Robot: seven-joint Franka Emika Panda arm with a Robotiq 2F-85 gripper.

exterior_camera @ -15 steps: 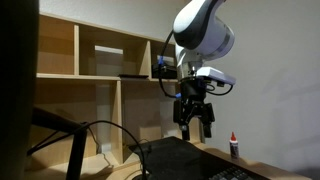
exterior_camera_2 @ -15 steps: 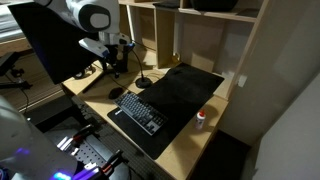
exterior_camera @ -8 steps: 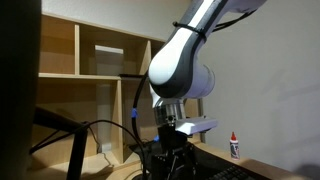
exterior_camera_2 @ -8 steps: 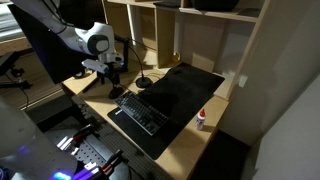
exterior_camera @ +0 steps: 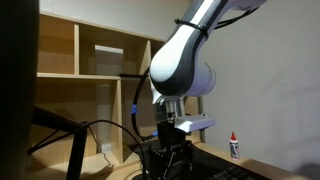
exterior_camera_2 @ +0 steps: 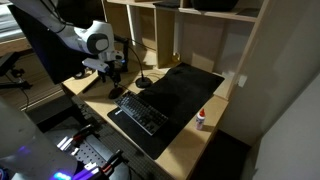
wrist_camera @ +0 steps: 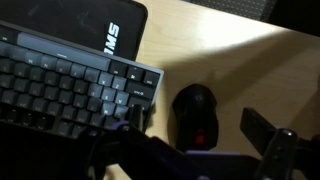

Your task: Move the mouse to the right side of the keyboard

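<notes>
The black mouse (wrist_camera: 197, 112), with a red spot on its back, lies on the wooden desk just off the end of the keyboard (wrist_camera: 70, 85). In the wrist view my gripper (wrist_camera: 197, 126) is open, with one finger on each side of the mouse and not touching it. In an exterior view the mouse (exterior_camera_2: 118, 93) is a small dark shape beside the keyboard (exterior_camera_2: 140, 112), with the gripper (exterior_camera_2: 114, 78) low over it. In an exterior view the gripper (exterior_camera: 170, 163) hangs close to the desk, and only a sliver of the keyboard (exterior_camera: 232, 172) shows.
A plain black mat (exterior_camera_2: 185, 88) with white lettering (wrist_camera: 112, 35) lies behind the keyboard. A small red-capped bottle (exterior_camera_2: 202, 119) stands at the mat's far end. A round black stand base (exterior_camera_2: 143, 80) and cables sit near the gripper. Wooden shelves (exterior_camera: 95, 70) rise behind the desk.
Over the last second the arm swung down from high above the desk to just over the mouse. In the last half second it has barely moved.
</notes>
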